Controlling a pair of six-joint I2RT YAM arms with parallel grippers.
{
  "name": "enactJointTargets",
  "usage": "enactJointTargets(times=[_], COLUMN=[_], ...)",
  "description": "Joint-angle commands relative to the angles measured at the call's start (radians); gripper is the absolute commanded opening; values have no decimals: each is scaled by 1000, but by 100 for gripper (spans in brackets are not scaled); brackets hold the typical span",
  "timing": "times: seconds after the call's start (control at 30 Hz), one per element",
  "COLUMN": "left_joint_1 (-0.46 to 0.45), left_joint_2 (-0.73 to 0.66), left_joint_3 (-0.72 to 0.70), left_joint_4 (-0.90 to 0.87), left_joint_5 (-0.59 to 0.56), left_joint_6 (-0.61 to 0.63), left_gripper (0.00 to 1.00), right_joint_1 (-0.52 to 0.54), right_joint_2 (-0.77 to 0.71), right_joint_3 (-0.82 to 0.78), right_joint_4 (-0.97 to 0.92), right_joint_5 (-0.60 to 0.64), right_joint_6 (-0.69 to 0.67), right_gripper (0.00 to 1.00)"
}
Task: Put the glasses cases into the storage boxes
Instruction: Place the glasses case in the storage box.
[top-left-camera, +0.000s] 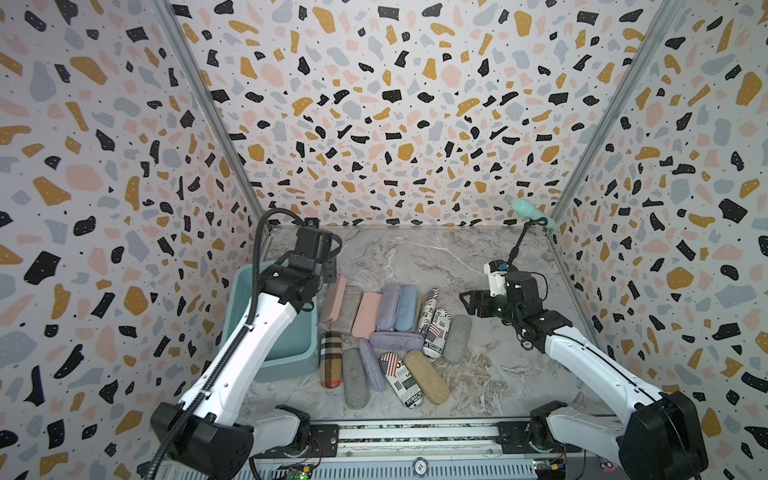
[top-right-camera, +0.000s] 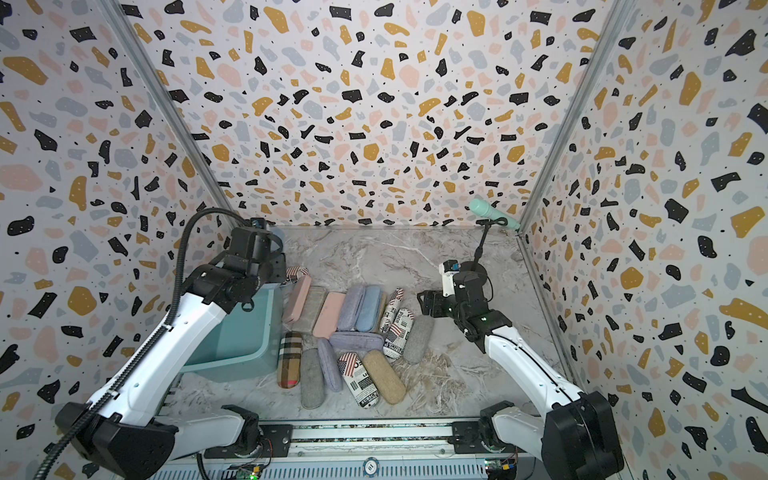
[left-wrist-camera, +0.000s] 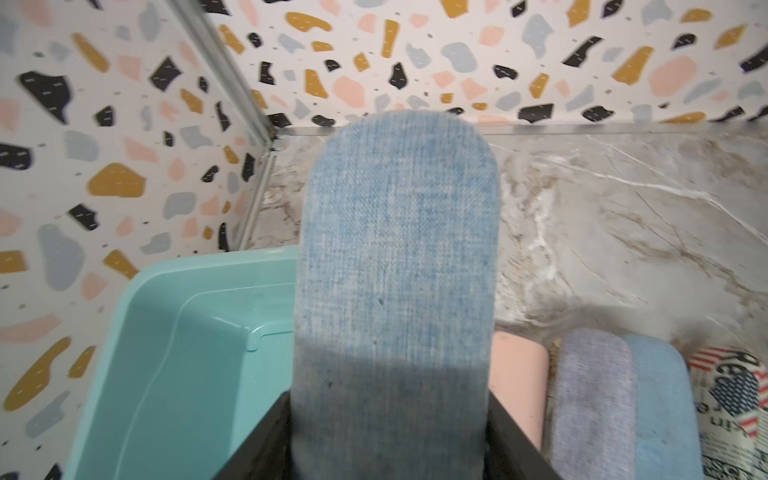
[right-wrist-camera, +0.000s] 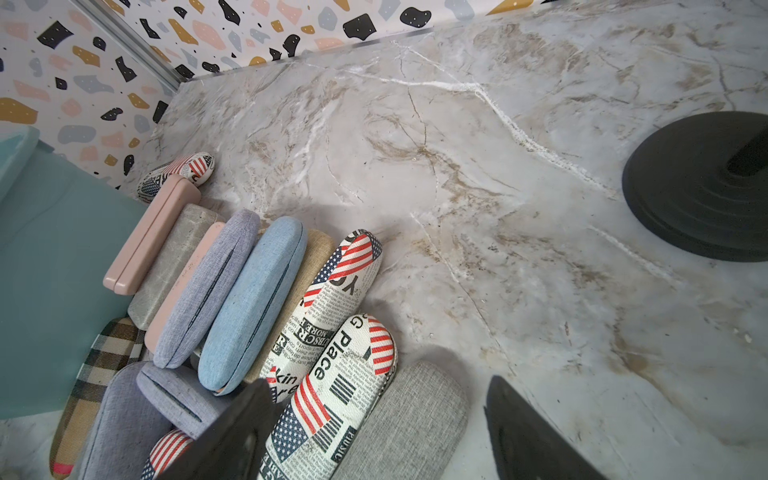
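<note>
We've got the marble tabletop (top-left-camera: 415, 257), and at its 9 o'clock sits the teal storage box (top-left-camera: 286, 365). Off the box's 3 o'clock side the glasses cases (top-left-camera: 399, 311) lie crowded together on the tabletop: pink, lavender, blue, grey, tan, plaid, flag newsprint. Up at the box's 1 o'clock corner we see the left gripper (left-wrist-camera: 388, 440) clamped on a light blue case (left-wrist-camera: 399, 249), which juts out over the rim there. At 3 o'clock of the cases, the right gripper (right-wrist-camera: 380, 432) hangs above the tabletop, jaws wide, nothing between them.
</note>
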Motion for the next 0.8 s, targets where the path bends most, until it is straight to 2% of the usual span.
enactJointTargets(times=[0.0, 0.17, 0.5, 0.67, 0.77], left_joint_1=[61, 157, 321, 344, 346], left_joint_2=[-65, -79, 31, 114, 173], left_joint_3=[-40, -105, -238, -251, -230], left_joint_4=[-19, 19, 162, 181, 166], left_joint_5=[-50, -33, 167, 232, 218], left_joint_6=[-5, -21, -17, -8, 3], left_gripper=[49, 48, 47, 47, 47], right_joint_1=[3, -2, -12, -14, -18], right_joint_2=[-21, -15, -37, -38, -38], right_joint_3=[-9, -9, -26, -28, -27], right_joint_4=[21, 36, 44, 56, 60], right_joint_5=[-14, -38, -55, -69, -80], right_joint_6=[-6, 0, 6, 12, 17], right_gripper=[82, 81, 81, 80, 80])
